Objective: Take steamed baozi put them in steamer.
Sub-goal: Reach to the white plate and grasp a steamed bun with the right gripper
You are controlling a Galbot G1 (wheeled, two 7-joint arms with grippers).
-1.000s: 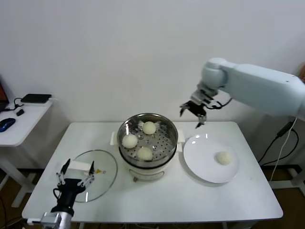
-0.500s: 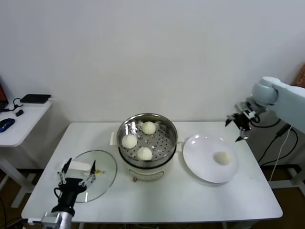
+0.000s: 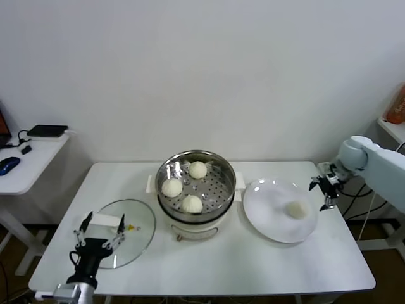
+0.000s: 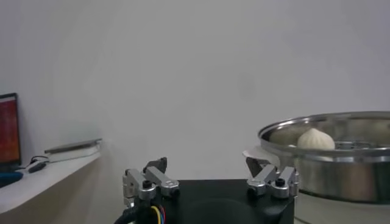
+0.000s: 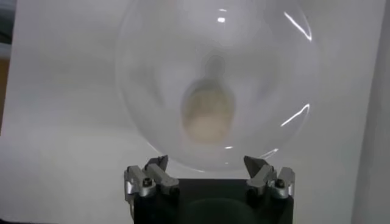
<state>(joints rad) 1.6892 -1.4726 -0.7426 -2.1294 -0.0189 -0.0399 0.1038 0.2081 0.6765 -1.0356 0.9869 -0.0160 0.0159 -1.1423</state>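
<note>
At the far left a side desk [image 3: 28, 166] is seen, with a blue mouse [image 3: 9, 164] and a black box [image 3: 47, 130] on it. At the near left corner of the white counter [image 3: 209, 253] the left tool [image 3: 100, 230] is parked over the round glass lid [image 3: 130, 232], its fingers spread wide and nothing held. The steamer [image 3: 196, 190] is set at the middle of the counter; three steamed baozi [image 3: 192, 203] are lying on its perforated floor, one toward the back and two nearer the front. Just right of the steamer a flat white plate [image 3: 266, 215] is placed, and a fourth baozi [image 3: 296, 209] is resting on its right half. The right tool [image 3: 324, 190] is held beyond the plate's right rim, above the counter's edge, fully open and empty, well apart from the baozi.
</note>
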